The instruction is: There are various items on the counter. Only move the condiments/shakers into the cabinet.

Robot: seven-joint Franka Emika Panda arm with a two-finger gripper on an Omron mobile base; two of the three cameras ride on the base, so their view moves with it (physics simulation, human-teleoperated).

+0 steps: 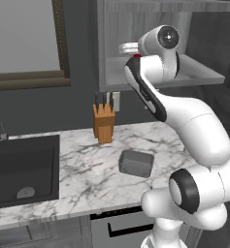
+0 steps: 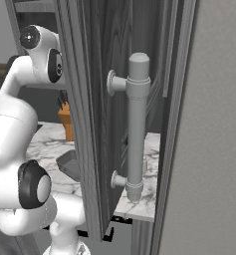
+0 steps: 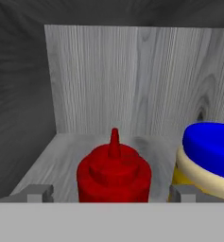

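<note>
Inside the grey wood-grain cabinet [image 3: 132, 80], the slim red squeeze bottle [image 3: 114, 172] stands upright on the shelf. My gripper [image 3: 112, 191] is open, one fingertip on each side of the bottle with a gap to both. The blue-lidded yellow jar [image 3: 210, 156] stands on the shelf just right of the bottle. From the left base view the arm reaches up into the cabinet [image 1: 204, 72], where a sliver of the red bottle [image 1: 137, 56] shows behind the wrist. The small pale shaker is hidden.
On the marble counter [image 1: 87, 169] stand the wooden knife block [image 1: 104, 123] and the grey rectangular pan [image 1: 136, 163], with the dark sink [image 1: 22, 169] to the left. An open cabinet door with a long grey handle [image 2: 137, 129] stands close in the right base view.
</note>
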